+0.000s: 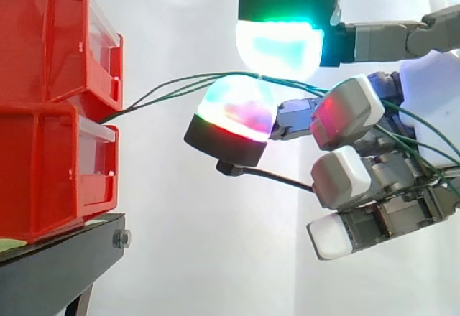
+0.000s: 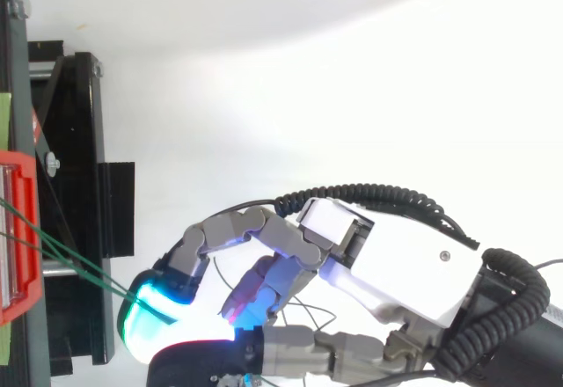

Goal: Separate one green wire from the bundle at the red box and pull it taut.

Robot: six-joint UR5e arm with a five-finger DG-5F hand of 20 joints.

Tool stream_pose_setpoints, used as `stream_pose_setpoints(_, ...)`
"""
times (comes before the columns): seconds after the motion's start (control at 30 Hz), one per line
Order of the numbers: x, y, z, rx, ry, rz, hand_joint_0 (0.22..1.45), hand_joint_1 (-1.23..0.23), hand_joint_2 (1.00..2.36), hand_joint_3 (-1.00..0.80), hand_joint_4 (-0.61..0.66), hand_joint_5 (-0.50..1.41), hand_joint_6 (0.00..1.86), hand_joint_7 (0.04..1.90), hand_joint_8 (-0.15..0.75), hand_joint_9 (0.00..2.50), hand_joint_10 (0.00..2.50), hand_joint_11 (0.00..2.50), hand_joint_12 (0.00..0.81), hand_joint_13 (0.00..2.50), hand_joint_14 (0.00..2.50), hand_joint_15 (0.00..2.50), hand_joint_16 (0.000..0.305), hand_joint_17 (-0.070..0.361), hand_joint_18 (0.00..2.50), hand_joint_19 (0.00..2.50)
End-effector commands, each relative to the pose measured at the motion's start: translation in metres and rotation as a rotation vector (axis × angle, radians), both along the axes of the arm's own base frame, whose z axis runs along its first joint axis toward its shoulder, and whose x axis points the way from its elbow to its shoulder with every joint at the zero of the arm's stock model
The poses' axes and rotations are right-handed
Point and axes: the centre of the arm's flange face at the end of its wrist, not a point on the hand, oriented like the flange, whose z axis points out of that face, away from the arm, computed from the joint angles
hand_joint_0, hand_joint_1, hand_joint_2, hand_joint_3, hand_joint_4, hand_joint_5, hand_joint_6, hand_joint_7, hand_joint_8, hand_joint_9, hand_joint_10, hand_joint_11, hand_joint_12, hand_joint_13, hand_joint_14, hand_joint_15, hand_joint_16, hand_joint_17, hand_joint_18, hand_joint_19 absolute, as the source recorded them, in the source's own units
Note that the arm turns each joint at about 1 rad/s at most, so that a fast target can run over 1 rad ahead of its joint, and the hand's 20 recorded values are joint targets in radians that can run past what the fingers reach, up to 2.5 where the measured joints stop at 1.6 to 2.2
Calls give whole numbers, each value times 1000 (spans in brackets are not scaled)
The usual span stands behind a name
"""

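Note:
Thin green wires (image 1: 215, 76) come out between the two stacked red boxes (image 1: 50, 122) at the left and run right, nearly straight, to my hand (image 1: 424, 79). Two glowing fingertips (image 1: 280, 43) press together on the wires, one pad from above and one from below. Past the pinch the wires trail on over the curled fingers toward the wrist. In the top view the wires (image 2: 114, 283) slant from the red box (image 2: 19, 246) at the left edge to the glowing pads, with the hand (image 2: 396, 264) coming in from the lower right.
The red boxes sit on a black stand (image 1: 57, 266) with a bolt at its corner. The stand's black frame (image 2: 75, 185) runs down the left of the top view. A white curtain hangs behind.

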Motion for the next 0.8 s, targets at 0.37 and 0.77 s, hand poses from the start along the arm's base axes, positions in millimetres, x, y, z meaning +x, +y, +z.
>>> stream_pose_setpoints(0.37,1,-6,13,0,32,25,611,-766,1000,-500,67,-202,902,827,270,1390,26,952,344,1272,31,830,47,107,873,652)
stream_pose_setpoints(0.77,-1,-15,24,-9,82,32,587,-572,1010,-382,58,-199,906,869,271,1407,25,942,349,1281,30,842,47,106,867,659)
